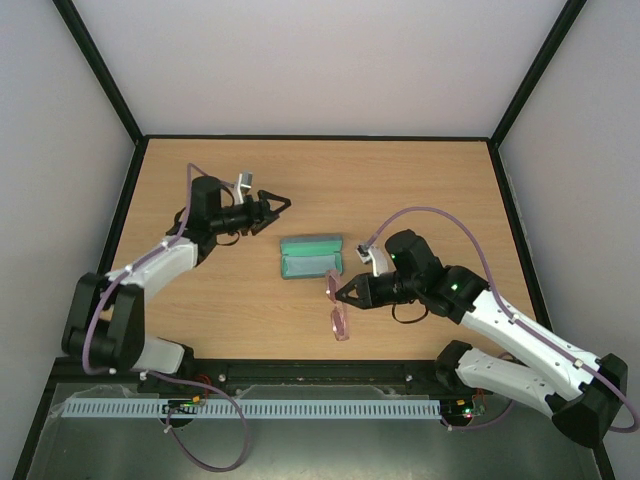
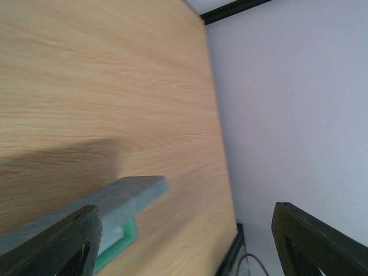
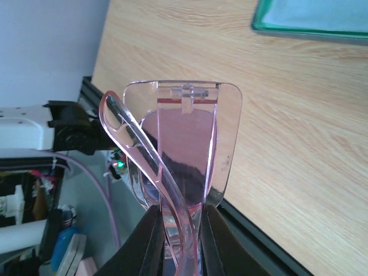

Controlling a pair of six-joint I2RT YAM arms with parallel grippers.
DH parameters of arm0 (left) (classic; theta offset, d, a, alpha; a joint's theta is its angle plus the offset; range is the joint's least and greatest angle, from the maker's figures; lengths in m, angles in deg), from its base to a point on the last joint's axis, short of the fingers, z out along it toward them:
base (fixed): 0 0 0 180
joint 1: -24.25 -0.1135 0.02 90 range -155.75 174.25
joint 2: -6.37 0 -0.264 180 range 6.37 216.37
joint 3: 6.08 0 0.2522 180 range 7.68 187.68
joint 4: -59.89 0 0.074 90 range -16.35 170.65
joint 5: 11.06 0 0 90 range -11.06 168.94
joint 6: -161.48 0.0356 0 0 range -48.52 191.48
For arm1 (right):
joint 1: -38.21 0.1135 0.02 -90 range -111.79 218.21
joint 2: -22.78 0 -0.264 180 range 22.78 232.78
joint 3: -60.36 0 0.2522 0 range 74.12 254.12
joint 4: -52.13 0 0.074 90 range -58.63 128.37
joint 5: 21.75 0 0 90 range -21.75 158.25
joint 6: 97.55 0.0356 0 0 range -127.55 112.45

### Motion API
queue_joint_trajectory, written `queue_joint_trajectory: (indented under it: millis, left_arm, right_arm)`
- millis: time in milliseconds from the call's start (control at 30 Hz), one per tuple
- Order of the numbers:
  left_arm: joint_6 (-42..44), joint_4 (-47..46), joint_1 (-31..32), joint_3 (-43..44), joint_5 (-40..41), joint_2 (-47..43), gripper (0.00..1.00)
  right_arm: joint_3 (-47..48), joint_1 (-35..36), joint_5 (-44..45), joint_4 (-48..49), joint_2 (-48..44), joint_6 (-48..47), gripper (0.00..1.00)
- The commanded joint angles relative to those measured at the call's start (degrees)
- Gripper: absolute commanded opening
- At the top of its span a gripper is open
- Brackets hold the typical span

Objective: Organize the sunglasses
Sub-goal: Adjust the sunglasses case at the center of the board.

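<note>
The sunglasses (image 1: 340, 320) have a thin translucent pink frame and hang folded just above the table near its front edge, below the case. My right gripper (image 1: 347, 292) is shut on them. In the right wrist view the pink sunglasses (image 3: 184, 138) stick out forward from my right gripper (image 3: 178, 238), squeezed between its two black fingers (image 3: 146, 244). The grey-blue case (image 1: 312, 257) lies open in the middle of the table, showing its green lining. My left gripper (image 1: 280, 209) hovers open up and left of the case, holding nothing. A corner of the case (image 2: 123, 198) shows beside its left finger (image 2: 57, 244).
Black frame rails (image 1: 320, 137) edge the wooden table, with white walls behind and at both sides. A perforated white strip (image 1: 250, 408) and cables run along the front between the arm bases. Bare wood lies around the case.
</note>
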Motion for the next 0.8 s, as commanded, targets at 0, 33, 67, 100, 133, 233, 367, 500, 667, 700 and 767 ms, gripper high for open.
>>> queue_joint_trajectory:
  millis: [0, 33, 67, 100, 133, 233, 367, 500, 667, 700, 767]
  left_arm:
    - [4.89, 3.46, -0.05, 1.11, 4.36, 6.64, 0.82]
    - [5.18, 2.97, -0.04, 1.02, 4.99, 7.97, 0.82]
    - [5.58, 2.82, -0.06, 1.03, 5.79, 9.75, 0.81]
    - [5.96, 2.85, -0.04, 1.13, 6.48, 11.01, 0.80]
    - [6.24, 2.45, -0.05, 1.15, 6.91, 12.44, 0.79]
    - [6.50, 0.82, 0.09, 1.34, 7.63, 16.76, 0.77]
    - [7.11, 0.33, 1.27, 2.97, 8.71, 21.69, 0.73]
    - [6.81, -0.50, 2.19, 3.02, 8.67, 24.21, 0.71]
    - [5.38, -1.97, 3.24, -0.94, 9.29, 22.74, 0.65]
    - [5.10, -2.24, 3.60, -1.95, 9.52, 22.21, 0.65]
    - [4.53, -2.74, 4.21, -3.99, 10.06, 21.05, 0.65]
  right_arm:
    - [2.39, -0.15, 6.69, -4.93, 1.26, 0.22, 0.05]
    - [2.68, -0.17, 8.20, -5.70, 1.38, 0.21, 0.05]
    - [3.05, -0.18, 9.88, -6.97, 1.52, 0.26, 0.05]
    - [3.61, -0.19, 12.26, -8.30, 1.80, 0.35, 0.05]
    - [4.16, -0.21, 14.55, -9.75, 2.22, 0.44, 0.05]
    - [5.51, -0.26, 21.05, -12.94, 3.71, 0.80, 0.05]
    - [6.03, -0.26, 23.95, -13.83, 4.55, 1.11, 0.06]
    - [5.51, -0.38, 23.80, -13.66, 4.53, 1.42, 0.06]
    - [4.68, -0.70, 24.15, -13.72, 4.39, 1.35, 0.05]
    - [4.54, -0.74, 24.17, -13.54, 4.51, 1.34, 0.06]
    - [4.33, -0.98, 24.18, -13.13, 4.84, 1.42, 0.05]
